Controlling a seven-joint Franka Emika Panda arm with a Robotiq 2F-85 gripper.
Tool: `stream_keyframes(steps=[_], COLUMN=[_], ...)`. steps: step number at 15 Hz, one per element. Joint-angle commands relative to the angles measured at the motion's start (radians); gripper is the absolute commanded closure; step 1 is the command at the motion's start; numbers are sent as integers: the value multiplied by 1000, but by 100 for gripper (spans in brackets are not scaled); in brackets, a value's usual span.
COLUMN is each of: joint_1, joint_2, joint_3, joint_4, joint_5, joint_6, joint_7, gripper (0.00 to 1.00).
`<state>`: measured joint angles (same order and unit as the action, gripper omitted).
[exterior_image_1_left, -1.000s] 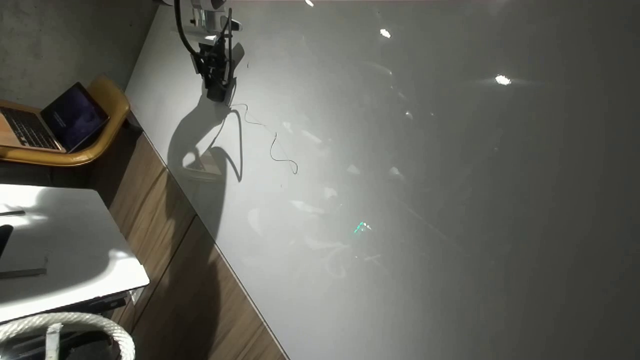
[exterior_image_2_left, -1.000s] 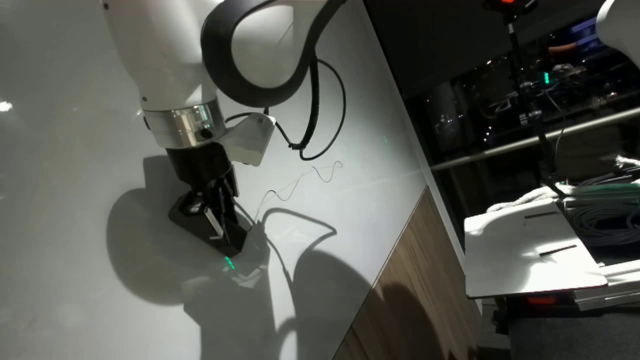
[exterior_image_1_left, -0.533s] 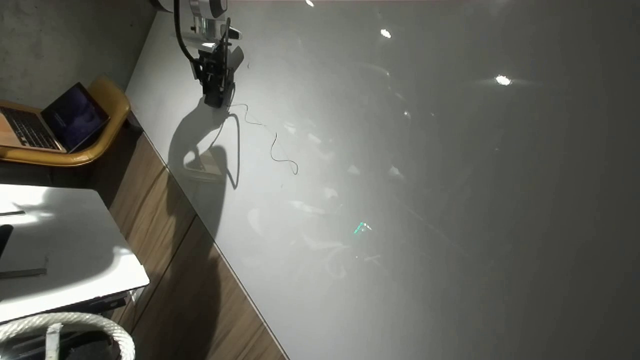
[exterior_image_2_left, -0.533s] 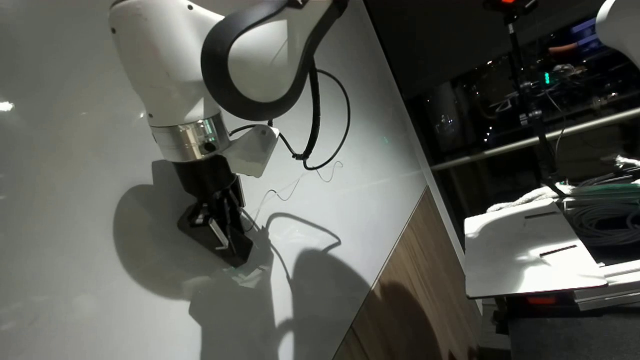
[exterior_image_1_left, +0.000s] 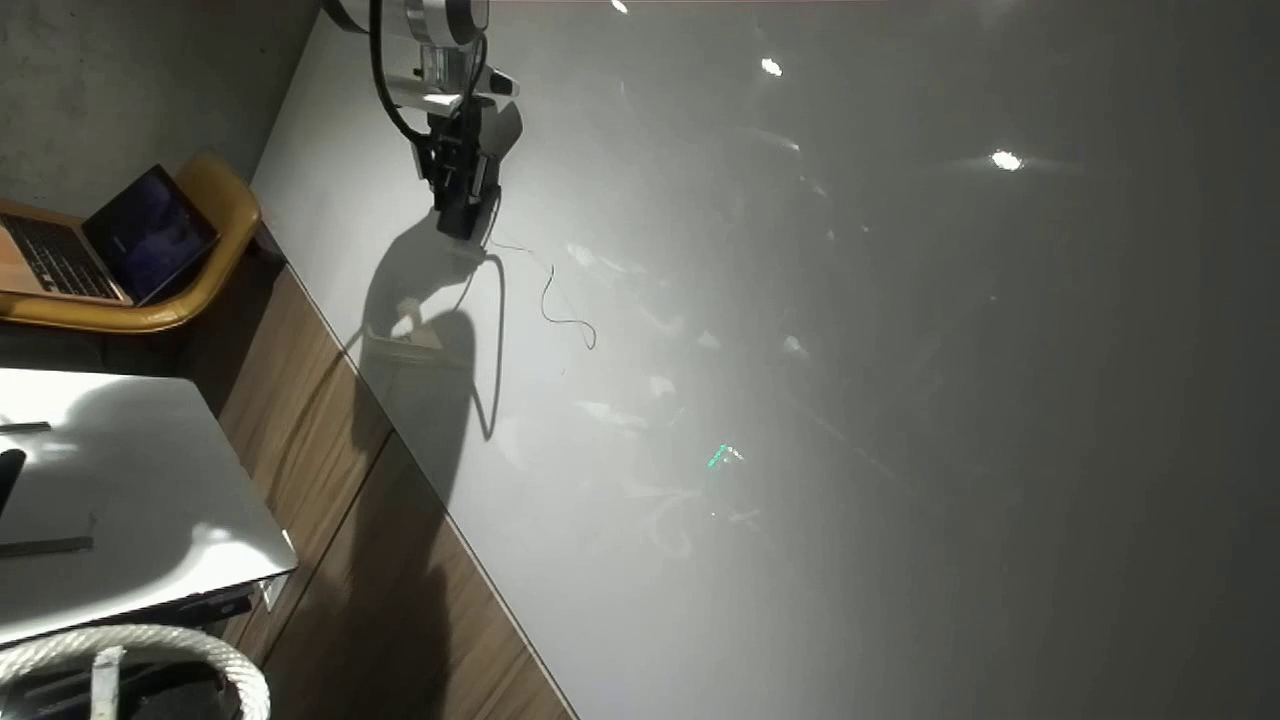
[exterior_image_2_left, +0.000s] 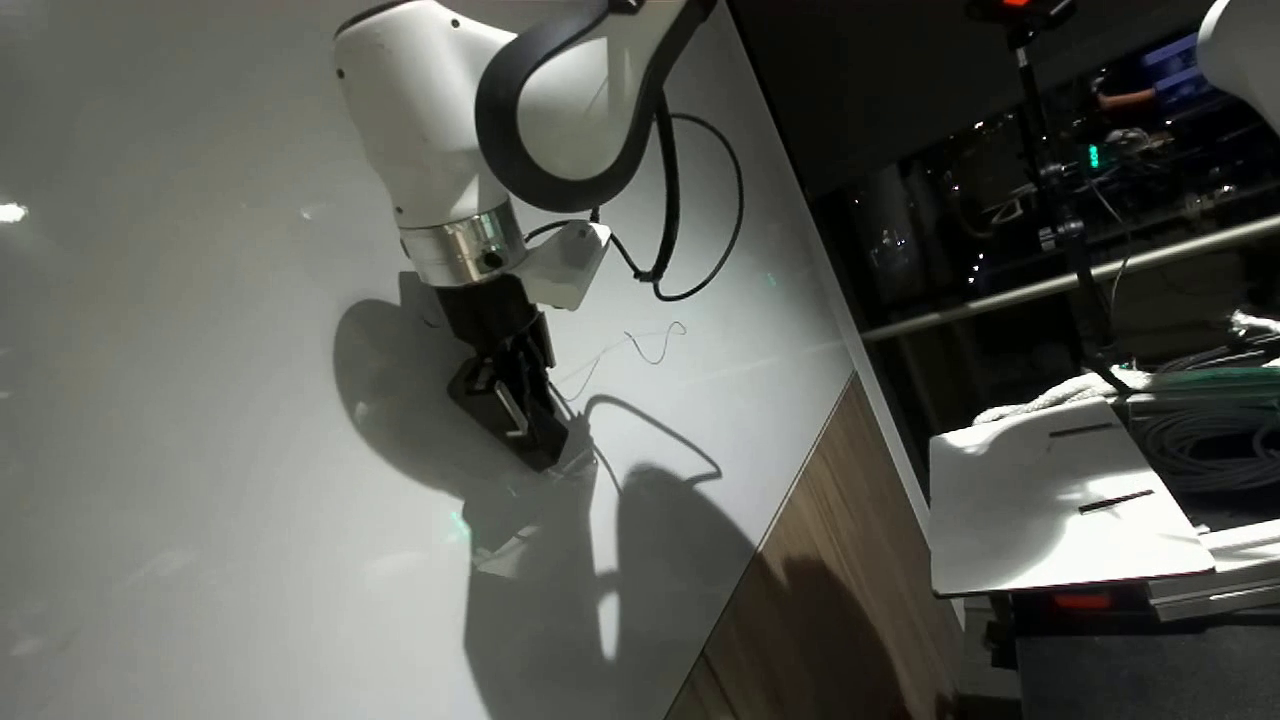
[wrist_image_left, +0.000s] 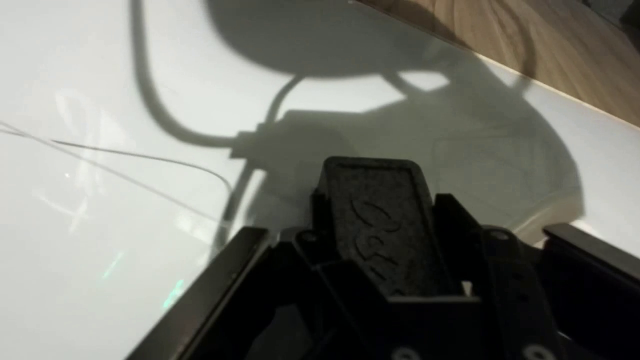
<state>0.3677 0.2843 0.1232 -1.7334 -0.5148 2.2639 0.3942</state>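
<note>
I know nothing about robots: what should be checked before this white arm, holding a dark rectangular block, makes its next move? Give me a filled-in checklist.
1. Grip on the dark rectangular block with curved markings: ok; it sits clamped in the black two-fingered gripper.
2. Block touching the glossy white flat surface: cannot tell; no view shows the meeting edge clearly.
3. Block clear of the thin, dark, wavy line: cannot tell; one end runs out of clear sight near the gripper.
4. Looped black cable clear of the block: ok; it hangs apart from it.
5. Open laptop with a dark screen off the surface: ok; it rests on the curved mustard-yellow chair.
</note>
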Motion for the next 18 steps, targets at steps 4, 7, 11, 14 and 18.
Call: stream_keyframes(steps=[4, 7, 11, 14, 18], joint_1=[-152, -231, -348, -417, -451], joint_2=[-167, -228, -274, -268, -237], joint_3=[-81, -114, -173, -213, -224], joint_4=[-181, -256, -318, -325, -347], joint_5=[-23, -12, 20, 57, 86], joint_6=[102, 155, 241, 294, 361], joint_7=[-14, -37, -126, -209, -237], gripper=[70, 70, 70, 70, 70])
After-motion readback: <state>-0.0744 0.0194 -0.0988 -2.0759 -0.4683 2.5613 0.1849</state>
